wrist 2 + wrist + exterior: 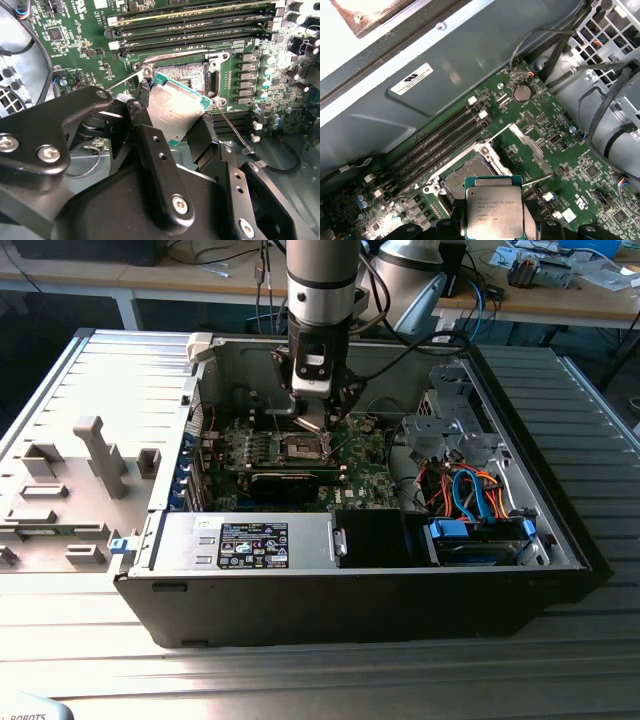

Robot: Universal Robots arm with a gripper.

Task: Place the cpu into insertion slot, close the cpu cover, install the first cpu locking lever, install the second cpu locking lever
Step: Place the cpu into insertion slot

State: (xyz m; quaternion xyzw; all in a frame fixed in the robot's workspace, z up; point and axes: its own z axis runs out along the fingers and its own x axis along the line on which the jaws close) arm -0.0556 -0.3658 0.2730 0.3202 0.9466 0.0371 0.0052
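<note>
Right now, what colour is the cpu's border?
Teal-green edge on the cpu, around a dull silver-grey top; clearest in the second wrist view.

Open computer case — memory slots, coin battery (round, silvery), blue cables.

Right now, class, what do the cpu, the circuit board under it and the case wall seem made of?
The cpu: dull silver-grey metal lid, softly reflective, on a green substrate edge. The circuit board: green lacquered laminate, probably fibreglass, with soldered parts. The case wall: likely sheet steel, matt grey, with pressed folds.
</note>
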